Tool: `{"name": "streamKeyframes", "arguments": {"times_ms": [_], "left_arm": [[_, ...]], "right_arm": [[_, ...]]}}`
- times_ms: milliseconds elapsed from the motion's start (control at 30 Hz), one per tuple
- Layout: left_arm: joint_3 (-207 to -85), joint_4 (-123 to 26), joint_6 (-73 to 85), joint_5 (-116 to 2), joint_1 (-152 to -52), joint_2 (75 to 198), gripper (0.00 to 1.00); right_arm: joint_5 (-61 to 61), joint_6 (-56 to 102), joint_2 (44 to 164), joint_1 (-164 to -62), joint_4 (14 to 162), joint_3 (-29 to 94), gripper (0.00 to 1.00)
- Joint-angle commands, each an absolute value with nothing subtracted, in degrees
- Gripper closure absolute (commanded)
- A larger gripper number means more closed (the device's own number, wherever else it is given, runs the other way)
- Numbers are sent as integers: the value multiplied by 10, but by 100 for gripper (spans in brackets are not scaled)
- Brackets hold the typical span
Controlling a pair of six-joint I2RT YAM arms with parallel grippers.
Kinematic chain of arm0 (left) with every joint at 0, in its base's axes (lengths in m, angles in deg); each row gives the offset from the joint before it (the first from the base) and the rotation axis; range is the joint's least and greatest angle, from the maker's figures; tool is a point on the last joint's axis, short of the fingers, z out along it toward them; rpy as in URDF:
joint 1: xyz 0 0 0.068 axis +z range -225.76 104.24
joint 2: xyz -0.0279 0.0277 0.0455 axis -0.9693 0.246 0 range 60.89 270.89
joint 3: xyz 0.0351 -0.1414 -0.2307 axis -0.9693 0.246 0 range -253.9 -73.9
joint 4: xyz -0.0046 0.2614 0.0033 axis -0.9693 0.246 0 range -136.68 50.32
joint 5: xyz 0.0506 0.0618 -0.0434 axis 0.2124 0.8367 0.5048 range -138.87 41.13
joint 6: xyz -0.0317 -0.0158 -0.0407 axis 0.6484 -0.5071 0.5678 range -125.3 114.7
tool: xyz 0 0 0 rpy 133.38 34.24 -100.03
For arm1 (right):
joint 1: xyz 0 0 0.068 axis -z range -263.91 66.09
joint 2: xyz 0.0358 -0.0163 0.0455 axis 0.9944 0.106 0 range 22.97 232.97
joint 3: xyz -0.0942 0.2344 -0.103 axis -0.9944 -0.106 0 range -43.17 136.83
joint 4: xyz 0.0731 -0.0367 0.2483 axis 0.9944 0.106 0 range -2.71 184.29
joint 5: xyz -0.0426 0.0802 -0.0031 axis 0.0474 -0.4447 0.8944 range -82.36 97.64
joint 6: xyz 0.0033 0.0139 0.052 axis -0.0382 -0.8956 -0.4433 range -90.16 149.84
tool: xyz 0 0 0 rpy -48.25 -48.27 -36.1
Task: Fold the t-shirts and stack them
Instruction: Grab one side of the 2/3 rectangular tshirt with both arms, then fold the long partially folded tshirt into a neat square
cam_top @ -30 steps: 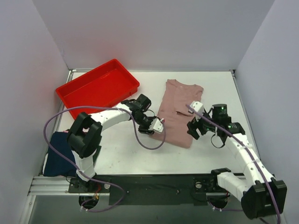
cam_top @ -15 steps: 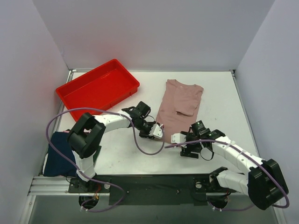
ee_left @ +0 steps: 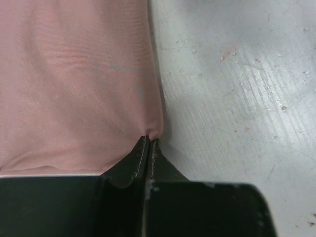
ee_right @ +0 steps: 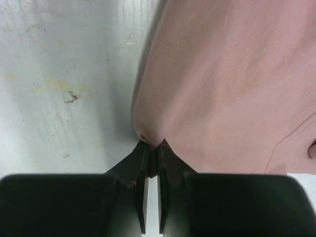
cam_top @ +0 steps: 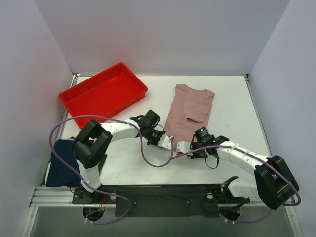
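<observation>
The dusty-pink t-shirt (cam_top: 190, 109) lies folded lengthwise on the white table, collar end at the far side. My left gripper (cam_top: 168, 142) is at its near left corner. In the left wrist view the pink cloth (ee_left: 74, 84) is pinched at that corner by the shut left gripper (ee_left: 149, 138). My right gripper (cam_top: 183, 146) sits close beside it at the near hem. In the right wrist view it (ee_right: 154, 144) is shut on a tuck of the pink cloth (ee_right: 227, 84). A navy blue folded t-shirt (cam_top: 61, 164) lies at the table's near left edge.
A red plastic tray (cam_top: 81, 98) stands at the back left. Both arms reach inward low over the table, and the left arm's purple cable (cam_top: 148, 153) loops across the table in front of the pink shirt. Grey walls close in both sides.
Both grippers have gone from open to shut on the pink shirt's near hem. The right arm has swung down and left from the shirt's right side to the near edge.
</observation>
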State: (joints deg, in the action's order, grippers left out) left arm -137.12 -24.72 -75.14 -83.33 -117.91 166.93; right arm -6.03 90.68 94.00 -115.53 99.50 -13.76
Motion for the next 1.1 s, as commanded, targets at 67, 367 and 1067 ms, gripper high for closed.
{"name": "streamKeyframes", "arguments": {"times_ms": [67, 367, 1067], "left_arm": [[-1381, -254, -717, -776, -1187, 1638, 100], [-1525, 135, -782, -802, -1186, 1576, 100], [-1730, 45, -457, -790, -1159, 1583, 100]], "right_arm": [[-61, 908, 910, -1159, 1084, -115, 100], [-177, 863, 805, -1195, 1305, -24, 100], [-466, 672, 894, -918, 1344, 163, 100]]}}
